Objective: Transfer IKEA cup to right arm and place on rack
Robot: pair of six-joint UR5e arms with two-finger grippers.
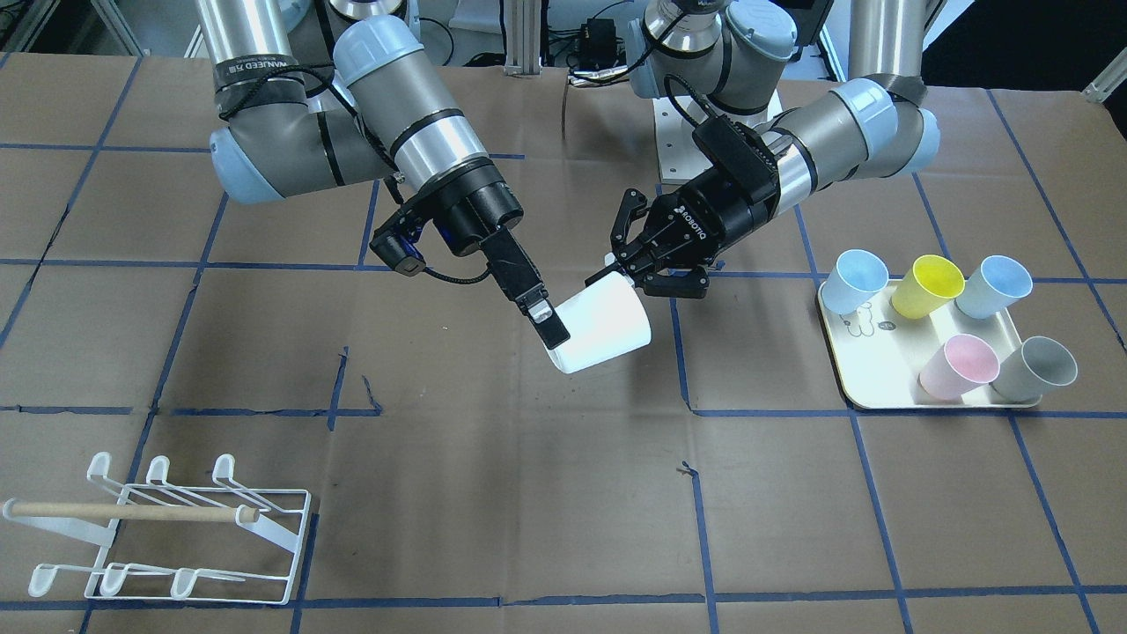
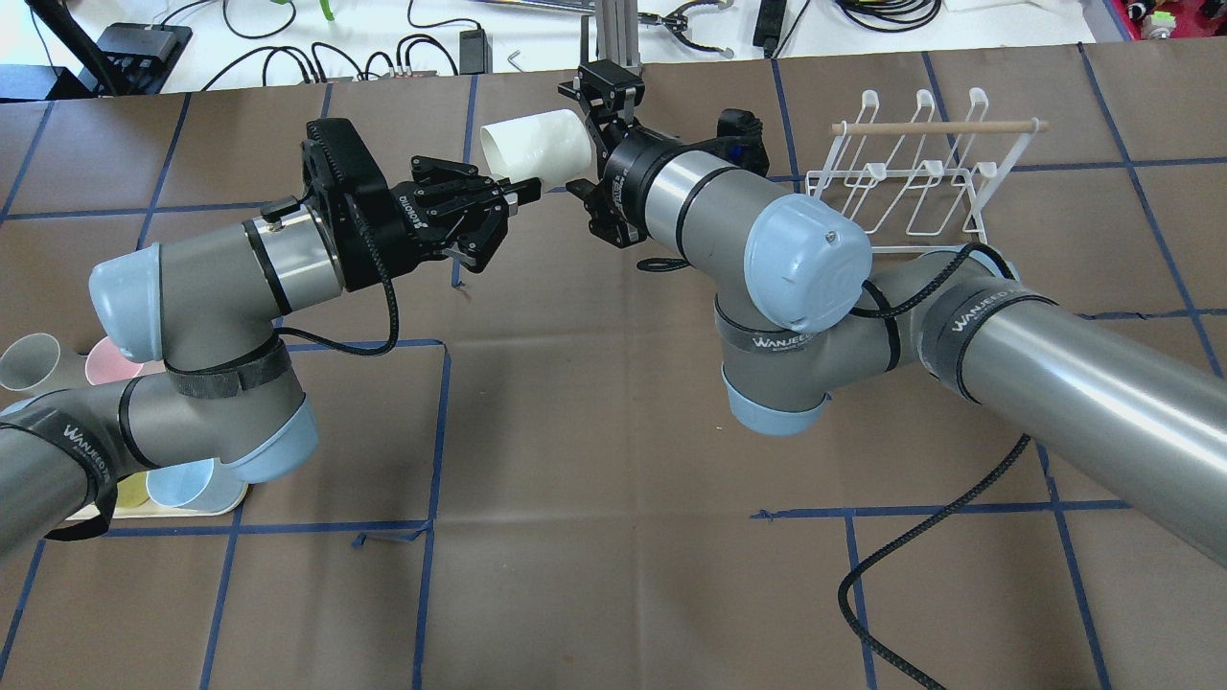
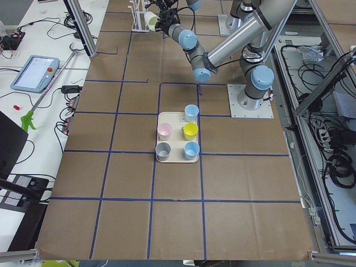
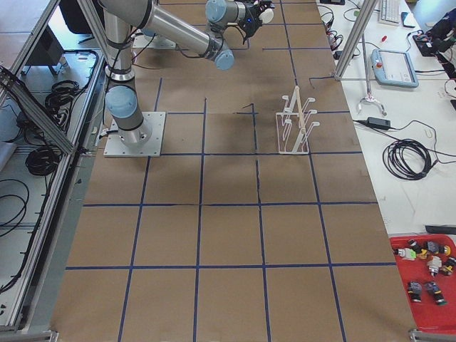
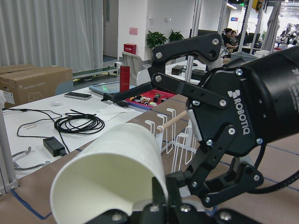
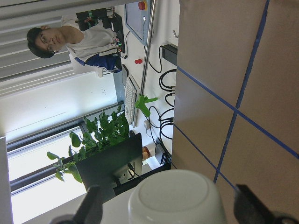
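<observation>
The white IKEA cup (image 1: 603, 321) hangs on its side above the table's middle, between both arms. My left gripper (image 1: 616, 269) is shut on the cup's rim (image 2: 522, 184), with one finger inside the mouth in the left wrist view. My right gripper (image 2: 578, 134) stands open, its fingers straddling the cup's closed base (image 6: 175, 198) with a gap on each side. The white wire rack (image 1: 167, 528) with its wooden dowel stands on the table on the right arm's side, far from the cup.
A cream tray (image 1: 880, 392) on the left arm's side carries several coloured cups, such as a yellow one (image 1: 926, 284). A black cable (image 2: 863, 575) trails over the table under the right arm. A person (image 6: 79, 42) stands beyond the table.
</observation>
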